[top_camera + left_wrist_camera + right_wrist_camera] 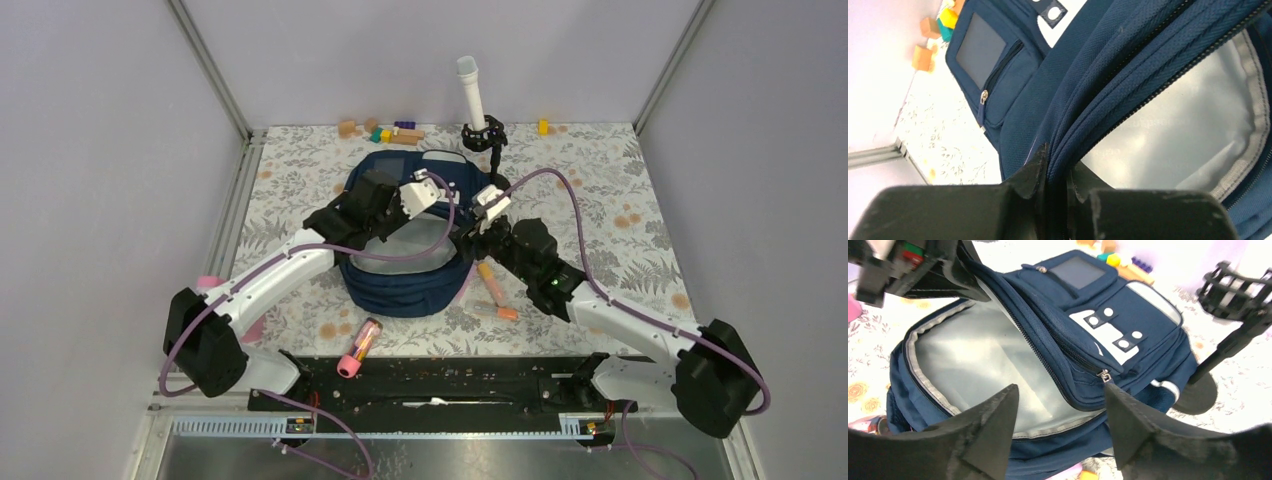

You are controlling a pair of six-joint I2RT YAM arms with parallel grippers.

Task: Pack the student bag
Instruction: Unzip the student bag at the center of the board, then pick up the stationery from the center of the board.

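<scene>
The student bag (400,290), navy blue with white patches, lies in the middle of the flowered table. Its main compartment is unzipped and shows the grey lining (978,355). My left gripper (440,200) is over the bag's far rim. In the left wrist view the left gripper (1057,165) is shut on the navy zipper edge of the student bag (1058,90). My right gripper (472,225) hovers at the bag's right side. In the right wrist view the right gripper (1060,395) stands open above the near rim of the student bag (1128,315), with nothing between its fingers.
A white cylinder on a black stand (472,95) rises behind the bag. Coloured blocks (385,130) and a yellow block (543,127) lie along the back edge. A pink tube (360,345) lies in front of the bag, and orange and pink markers (492,290) lie to its right.
</scene>
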